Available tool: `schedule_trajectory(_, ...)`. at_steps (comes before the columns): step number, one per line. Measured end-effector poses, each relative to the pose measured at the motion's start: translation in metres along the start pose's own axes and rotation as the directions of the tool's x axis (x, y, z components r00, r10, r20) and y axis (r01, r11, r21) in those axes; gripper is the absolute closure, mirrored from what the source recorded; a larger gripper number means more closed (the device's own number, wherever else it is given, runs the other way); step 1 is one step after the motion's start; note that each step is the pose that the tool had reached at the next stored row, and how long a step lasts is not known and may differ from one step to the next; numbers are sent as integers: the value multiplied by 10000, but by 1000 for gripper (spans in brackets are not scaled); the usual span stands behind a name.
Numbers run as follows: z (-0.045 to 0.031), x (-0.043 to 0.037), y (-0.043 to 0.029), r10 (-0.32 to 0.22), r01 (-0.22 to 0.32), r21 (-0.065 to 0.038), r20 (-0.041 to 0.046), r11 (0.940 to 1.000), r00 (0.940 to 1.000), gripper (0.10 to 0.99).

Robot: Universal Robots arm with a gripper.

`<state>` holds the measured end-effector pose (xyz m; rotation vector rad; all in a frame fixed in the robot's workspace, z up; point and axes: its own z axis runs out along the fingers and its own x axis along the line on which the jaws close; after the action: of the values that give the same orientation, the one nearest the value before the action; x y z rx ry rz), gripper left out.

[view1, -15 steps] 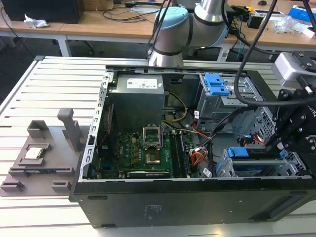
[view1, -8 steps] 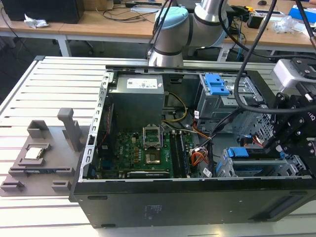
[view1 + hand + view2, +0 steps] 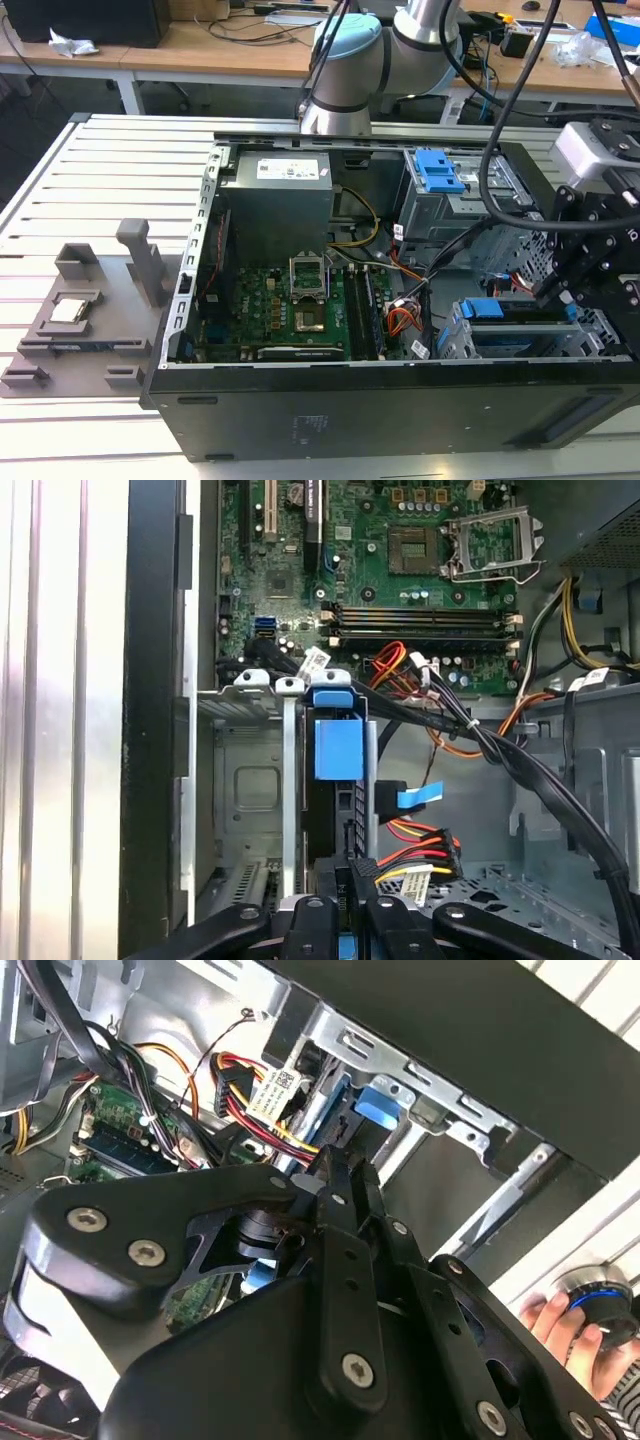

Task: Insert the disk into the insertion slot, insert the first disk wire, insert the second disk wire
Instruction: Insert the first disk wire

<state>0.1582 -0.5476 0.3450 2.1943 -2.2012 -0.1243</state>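
Wiring looks to be the step in hand: the disk (image 3: 338, 748) sits in its slot (image 3: 245, 770), and the gripper (image 3: 338, 1165) has its jaws drawn close, seemingly pinching the black plug (image 3: 365, 868) at the disk's rear. Seating it calls for a straight, gentle push among crowded cables (image 3: 500, 750). A slatted metal bench (image 3: 60, 180) carries the case (image 3: 350, 415); cluttered desks (image 3: 230, 45) stand behind.

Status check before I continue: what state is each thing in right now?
Black computer case: side open, insides exposed.
Silver hard drive in bright blue plastic caddy: seated in the bay.
Silver-grey sheet-metal drive bay: occupied by the drive.
Metal processor socket on the green board: cover flipped open.
Red-yellow-black power wire: plugged or loose, cannot tell.
Black gripper: at the drive's end nearest the wires.
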Motion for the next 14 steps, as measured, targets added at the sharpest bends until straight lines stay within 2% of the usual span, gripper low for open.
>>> schedule_trajectory(5,34,-69,-3,-139,139,-5,0,9999,9999,910)
schedule_trajectory(14,21,-63,-13,-135,135,-5,-33,9999,9999,910)
